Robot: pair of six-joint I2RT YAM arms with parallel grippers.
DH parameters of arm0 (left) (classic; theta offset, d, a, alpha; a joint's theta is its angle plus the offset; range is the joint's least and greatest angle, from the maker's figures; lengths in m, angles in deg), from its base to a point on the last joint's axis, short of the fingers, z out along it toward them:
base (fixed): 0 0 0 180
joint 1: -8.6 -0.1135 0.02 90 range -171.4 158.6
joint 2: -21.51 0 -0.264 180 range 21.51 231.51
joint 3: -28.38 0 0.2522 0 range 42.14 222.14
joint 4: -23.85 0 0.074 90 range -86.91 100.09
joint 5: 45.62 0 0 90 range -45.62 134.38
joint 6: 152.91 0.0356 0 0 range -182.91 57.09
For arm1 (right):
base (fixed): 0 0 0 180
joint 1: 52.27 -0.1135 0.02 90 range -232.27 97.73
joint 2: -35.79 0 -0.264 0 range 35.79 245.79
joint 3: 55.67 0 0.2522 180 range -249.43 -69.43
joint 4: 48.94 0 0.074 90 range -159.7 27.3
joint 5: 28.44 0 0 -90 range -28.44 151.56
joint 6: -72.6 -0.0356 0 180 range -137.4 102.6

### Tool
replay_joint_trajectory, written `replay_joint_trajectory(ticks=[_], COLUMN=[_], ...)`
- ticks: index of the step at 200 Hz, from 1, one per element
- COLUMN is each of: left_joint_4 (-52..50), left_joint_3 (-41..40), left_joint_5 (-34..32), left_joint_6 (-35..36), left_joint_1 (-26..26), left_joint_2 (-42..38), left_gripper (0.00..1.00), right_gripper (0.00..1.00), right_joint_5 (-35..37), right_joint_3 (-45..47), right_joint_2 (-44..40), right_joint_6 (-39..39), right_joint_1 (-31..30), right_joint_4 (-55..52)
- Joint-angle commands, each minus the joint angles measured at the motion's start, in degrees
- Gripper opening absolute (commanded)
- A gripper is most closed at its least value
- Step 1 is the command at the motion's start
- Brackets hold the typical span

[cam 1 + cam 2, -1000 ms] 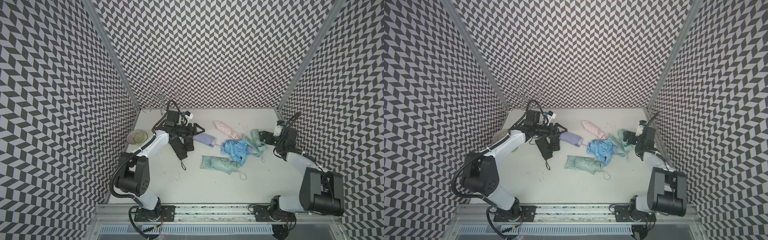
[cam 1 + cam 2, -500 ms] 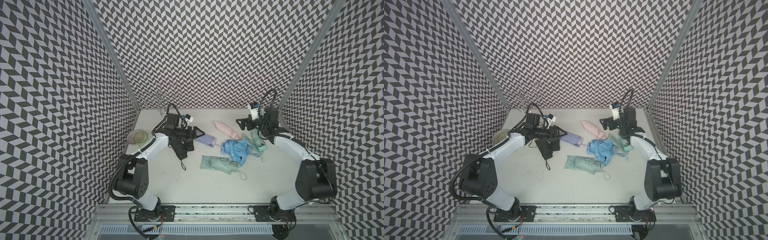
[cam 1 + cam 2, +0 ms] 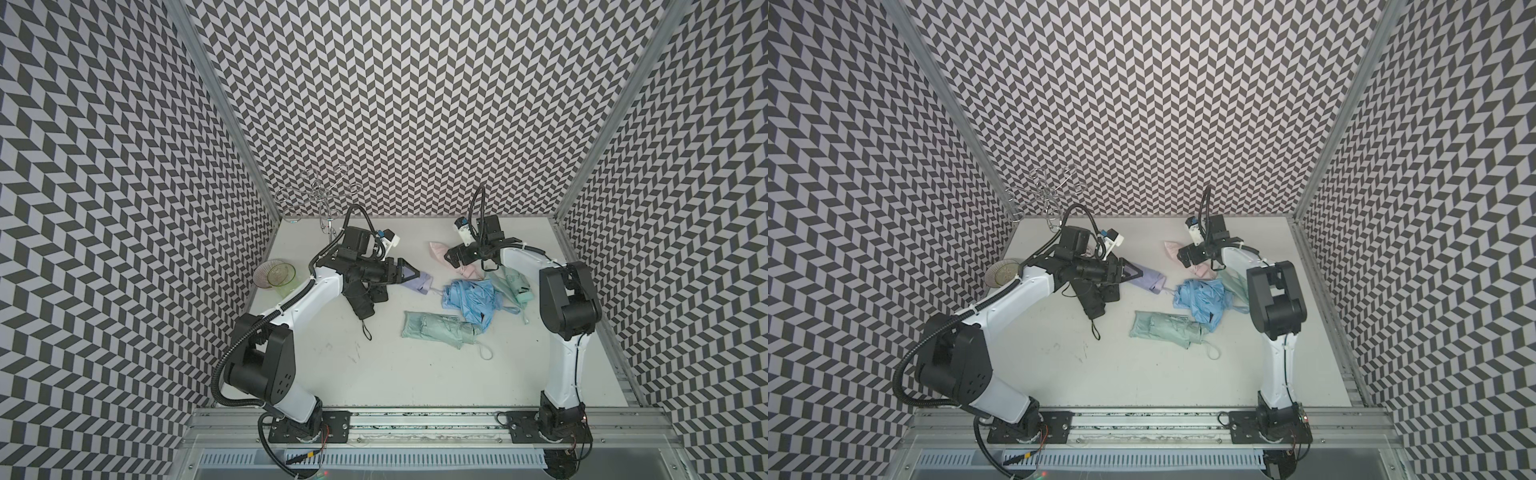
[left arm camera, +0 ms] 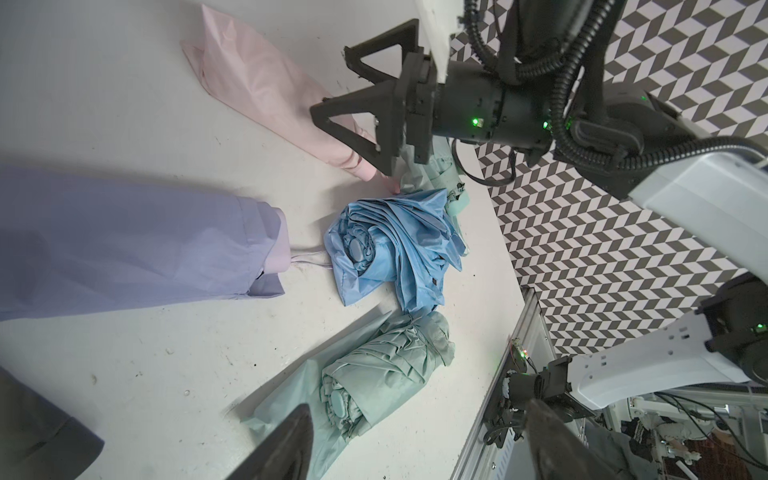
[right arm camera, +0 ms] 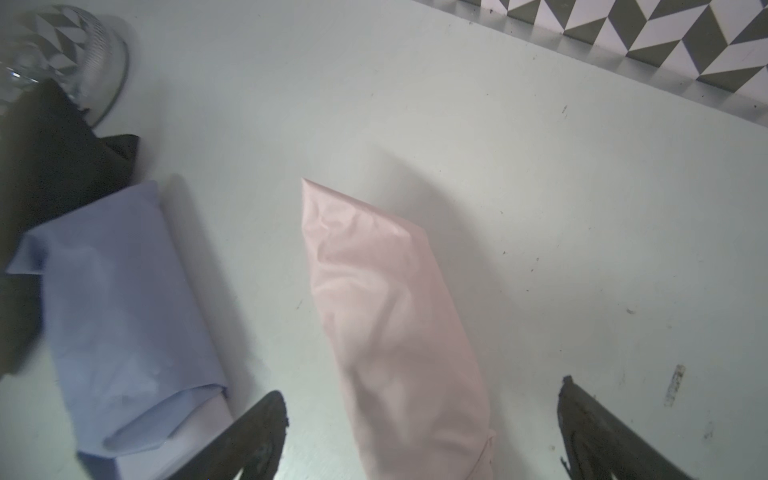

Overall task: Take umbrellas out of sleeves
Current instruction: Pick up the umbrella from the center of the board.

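Over the pink sleeve [image 5: 386, 311], the right gripper [image 3: 451, 257] hovers, fingers spread; the left gripper [image 3: 409, 272], also spread, hangs above the lilac sleeve [image 4: 124, 241].

This is a robot test cell in a laboratory, not a home or a shop. The white table [image 3: 374, 374] is closed on three sides by wall panels [image 3: 415, 104] printed with a black-and-white chevron pattern, and bare aluminium posts [image 3: 220, 104] hold these panels. Two white-and-black robot arms, the left arm [image 3: 316, 286] and the right arm [image 3: 565, 374], are bolted on an aluminium rail [image 3: 415, 419] at the front edge of the table.
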Motion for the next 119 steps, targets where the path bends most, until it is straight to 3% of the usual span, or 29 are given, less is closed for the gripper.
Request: replay_joint_trajectory(ticks=[1,75,99,119], left_joint_4=[-2.13,-2.49,-2.62,-2.91], left_joint_3=[1.22,0.72,0.42,0.34], left_joint_5=[-0.95,-1.66,-2.02,-2.19], left_joint_6=[2.15,2.29,2.56,2.58], left_joint_1=[0.34,0.93,1.07,1.02], left_joint_2=[-0.87,-0.26,-0.16,-0.06], left_gripper=[0.81,0.81,0.81,0.81], right_gripper=[1.0,0.93,0.82,0.66], right_joint_5=[3.07,5.48,5.09,4.71], right_joint_3=[-3.18,-4.87,-4.98,-3.38], right_joint_2=[2.95,7.71,8.43,7.55], right_joint_6=[2.86,4.98,4.79,4.44], right_joint_1=[-0.69,-2.5,-2.75,-2.72], right_joint_4=[-2.06,-4.35,-5.32,-4.74])
